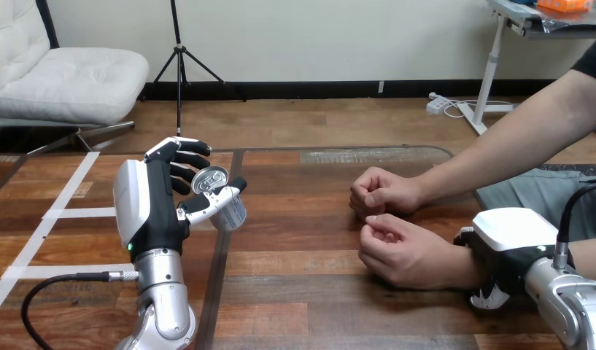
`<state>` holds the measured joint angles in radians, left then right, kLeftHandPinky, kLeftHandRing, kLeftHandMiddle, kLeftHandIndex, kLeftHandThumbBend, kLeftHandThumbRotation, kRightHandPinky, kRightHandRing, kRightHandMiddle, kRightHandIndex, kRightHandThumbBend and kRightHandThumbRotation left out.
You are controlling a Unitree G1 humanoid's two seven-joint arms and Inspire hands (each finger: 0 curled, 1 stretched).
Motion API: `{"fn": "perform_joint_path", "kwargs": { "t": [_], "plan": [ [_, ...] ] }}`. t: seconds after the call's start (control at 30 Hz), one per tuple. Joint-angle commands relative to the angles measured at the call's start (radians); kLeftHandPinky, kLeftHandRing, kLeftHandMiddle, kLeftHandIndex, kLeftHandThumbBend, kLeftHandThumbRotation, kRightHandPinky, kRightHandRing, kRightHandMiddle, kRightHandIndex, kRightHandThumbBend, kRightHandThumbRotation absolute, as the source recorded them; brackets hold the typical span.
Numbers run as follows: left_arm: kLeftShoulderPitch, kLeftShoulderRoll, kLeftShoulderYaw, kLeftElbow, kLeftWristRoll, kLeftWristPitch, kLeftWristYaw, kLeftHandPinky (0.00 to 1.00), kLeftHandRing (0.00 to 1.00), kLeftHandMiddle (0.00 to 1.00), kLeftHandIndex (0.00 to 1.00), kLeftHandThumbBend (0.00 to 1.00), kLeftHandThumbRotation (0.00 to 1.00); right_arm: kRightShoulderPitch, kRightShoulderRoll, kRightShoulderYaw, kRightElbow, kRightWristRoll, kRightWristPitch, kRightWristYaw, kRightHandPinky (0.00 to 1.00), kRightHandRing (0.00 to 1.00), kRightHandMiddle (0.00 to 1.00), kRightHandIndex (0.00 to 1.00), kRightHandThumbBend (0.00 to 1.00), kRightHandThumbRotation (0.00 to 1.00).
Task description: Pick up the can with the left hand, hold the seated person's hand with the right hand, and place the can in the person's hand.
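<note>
- My left hand (152, 208) is up off the brown wooden bench (302, 299), back shell towards the camera, with its fingers (189, 157) curled round a small silver metal can (210, 179).
- The can sits between those fingers and my thumb, which crosses its near side. It is tilted, with its pull-tab top facing up and towards me, clear of the bench.
- My right hand (510, 240) lies over the person's wrist (462, 268), white back shell uppermost. Black finger parts show at the far side of the wrist and a white-tipped one curls in at the near side, so the wrist is clasped between them.
- Ahead of my right fingers, the person's nearer hand (400, 251) rests on the bench, loosely curled.
- Just beyond it is the person's farther hand (386, 191), closed in a loose fist; the two hands are close together.
- The can in my left fingers is well apart from both of the person's hands, with bare bench between them.
</note>
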<state>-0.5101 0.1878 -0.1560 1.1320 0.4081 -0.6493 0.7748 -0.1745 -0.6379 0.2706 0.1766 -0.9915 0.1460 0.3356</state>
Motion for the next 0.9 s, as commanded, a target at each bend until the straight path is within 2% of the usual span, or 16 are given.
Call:
{"fn": "perform_joint_path", "kwargs": {
  "t": [0.0, 0.2, 0.27, 0.37, 0.57, 0.87],
  "plan": [
    [-0.056, 0.019, 0.012, -0.065, 0.004, -0.028, 0.006, 0.38, 0.43, 0.5, 0.53, 0.69, 0.0, -0.043, -0.001, 0.006, 0.048, 0.014, 0.013, -0.017, 0.68, 0.75, 0.79, 0.79, 0.8, 0.01],
    [-0.057, 0.018, 0.012, -0.063, 0.003, -0.028, 0.006, 0.38, 0.43, 0.51, 0.53, 0.69, 0.0, -0.054, 0.008, 0.01, 0.084, 0.022, 0.011, -0.047, 0.53, 0.63, 0.7, 0.74, 0.81, 0.0],
    [-0.057, 0.018, 0.012, -0.064, 0.003, -0.027, 0.006, 0.39, 0.44, 0.51, 0.53, 0.69, 0.0, -0.054, 0.006, 0.011, 0.097, 0.027, -0.005, -0.077, 0.45, 0.55, 0.63, 0.71, 0.82, 0.0],
    [-0.057, 0.018, 0.011, -0.065, 0.008, -0.022, 0.011, 0.39, 0.44, 0.51, 0.53, 0.69, 0.0, -0.054, 0.006, 0.011, 0.114, 0.036, -0.026, -0.116, 0.39, 0.49, 0.58, 0.68, 0.83, 0.0],
    [-0.057, 0.02, 0.008, -0.066, 0.012, -0.016, 0.013, 0.38, 0.43, 0.51, 0.53, 0.69, 0.0, -0.06, 0.01, 0.011, 0.147, 0.055, -0.041, -0.159, 0.27, 0.35, 0.45, 0.61, 0.82, 0.0],
    [-0.056, 0.021, 0.009, -0.067, 0.013, -0.021, 0.013, 0.38, 0.43, 0.5, 0.53, 0.69, 0.0, -0.06, 0.014, 0.004, 0.173, 0.089, -0.053, -0.214, 0.24, 0.33, 0.42, 0.53, 0.78, 0.0]
  ]
}}
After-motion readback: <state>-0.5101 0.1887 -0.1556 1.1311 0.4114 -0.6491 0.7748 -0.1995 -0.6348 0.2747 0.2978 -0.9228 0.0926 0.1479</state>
